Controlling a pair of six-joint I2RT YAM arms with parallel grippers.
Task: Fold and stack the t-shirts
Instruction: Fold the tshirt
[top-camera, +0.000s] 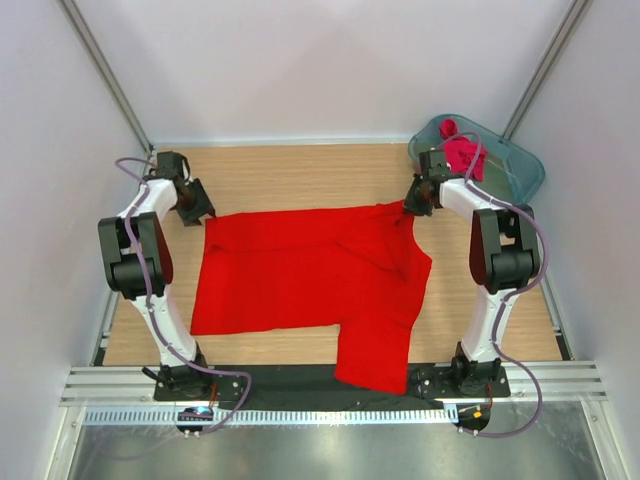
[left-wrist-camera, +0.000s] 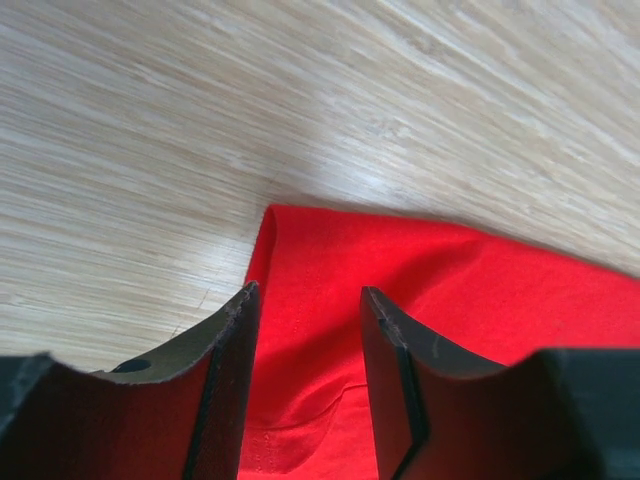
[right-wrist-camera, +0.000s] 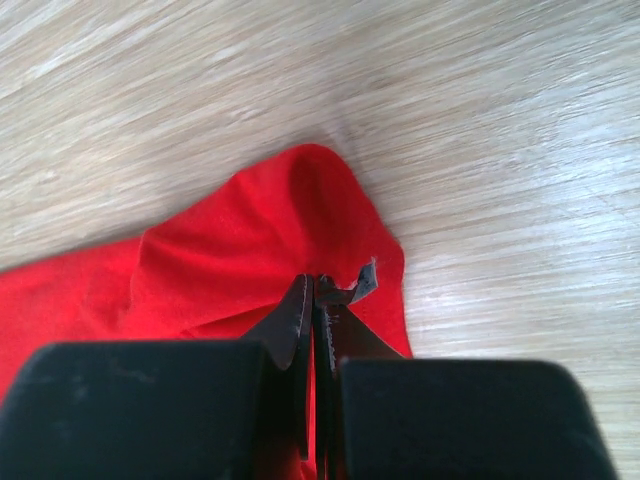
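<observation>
A large bright red t-shirt (top-camera: 300, 275) lies spread flat across the wooden table, one part reaching over the near edge. My left gripper (top-camera: 200, 212) is at its far left corner. In the left wrist view that gripper (left-wrist-camera: 305, 300) is open, its fingers standing apart over the red cloth (left-wrist-camera: 450, 280). My right gripper (top-camera: 413, 205) is at the far right corner. The right wrist view shows it (right-wrist-camera: 315, 285) shut on a raised fold of the red t-shirt (right-wrist-camera: 230, 250). A darker crimson-pink t-shirt (top-camera: 462, 150) sits bunched in the tub.
A translucent teal plastic tub (top-camera: 510, 165) stands at the back right corner, just behind the right arm. White walls enclose the table on three sides. A black rail (top-camera: 270, 380) with the arm bases runs along the near edge.
</observation>
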